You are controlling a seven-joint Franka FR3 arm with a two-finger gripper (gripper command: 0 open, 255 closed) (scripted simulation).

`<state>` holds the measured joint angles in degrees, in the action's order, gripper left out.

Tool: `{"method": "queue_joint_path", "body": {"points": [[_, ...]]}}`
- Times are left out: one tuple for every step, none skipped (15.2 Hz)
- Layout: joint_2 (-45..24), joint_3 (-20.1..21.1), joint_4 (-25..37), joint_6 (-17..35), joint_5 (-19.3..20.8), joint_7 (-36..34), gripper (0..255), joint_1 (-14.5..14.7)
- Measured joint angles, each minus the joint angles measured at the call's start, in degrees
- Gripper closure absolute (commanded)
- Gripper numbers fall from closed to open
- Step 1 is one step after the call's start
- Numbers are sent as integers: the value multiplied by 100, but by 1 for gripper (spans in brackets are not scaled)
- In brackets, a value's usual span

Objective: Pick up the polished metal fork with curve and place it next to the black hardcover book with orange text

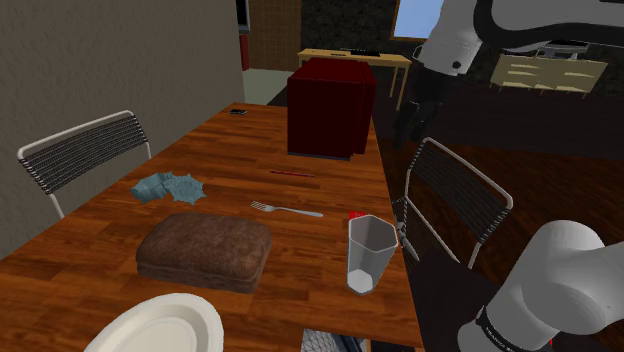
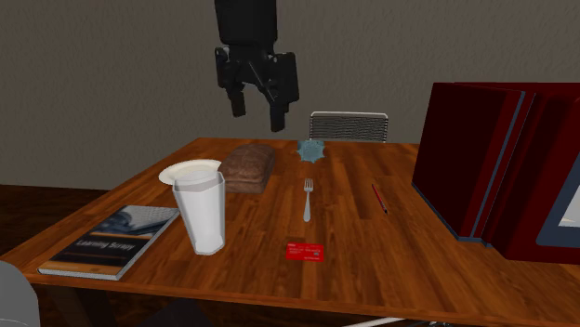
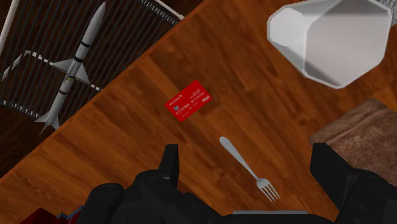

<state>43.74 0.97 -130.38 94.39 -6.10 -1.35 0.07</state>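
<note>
The metal fork (image 1: 287, 209) (image 2: 308, 199) lies flat on the wooden table (image 2: 390, 260), between a brown loaf and a red pencil, with its tines toward the loaf side. The dark book with orange text (image 2: 113, 239) lies at the table corner on the second exterior view's left, beside a white cup. My black gripper (image 2: 257, 118) hangs high above the table, open, with nothing between its fingers. In the wrist view the fork (image 3: 249, 168) shows far below, between the spread fingers of the gripper (image 3: 246, 153).
A white cup (image 1: 370, 252) (image 3: 331, 38), a brown loaf (image 1: 205, 248), a white plate (image 1: 160, 328), a red card (image 3: 188, 101), a blue crumpled cloth (image 1: 167, 185) and a tall dark red box (image 1: 330, 105) share the table. Wire-backed chairs (image 1: 80, 150) (image 1: 455, 195) flank it.
</note>
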Motion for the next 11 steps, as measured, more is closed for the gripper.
{"method": "queue_joint_path", "body": {"points": [[0, 0, 0, 0, 0, 0, 0, 0], [-57, 15, -33, 83, -4, 19, 0, 15], [-157, 29, -46, 187, -4, 54, 0, 33], [-293, 55, -50, 317, -8, 85, 0, 58], [-466, 69, -16, 446, -4, 133, 0, 79], [-622, 81, 10, 564, 1, 183, 0, 99], [-827, 107, 47, 721, 2, 225, 0, 124], [-1006, 114, 77, 859, 12, 285, 0, 141], [-1210, 155, 95, 1033, 8, 308, 0, 170], [-1378, 169, 69, 1214, 15, 367, 0, 189], [-1641, 183, 189, 1352, 28, 420, 0, 204]]}}
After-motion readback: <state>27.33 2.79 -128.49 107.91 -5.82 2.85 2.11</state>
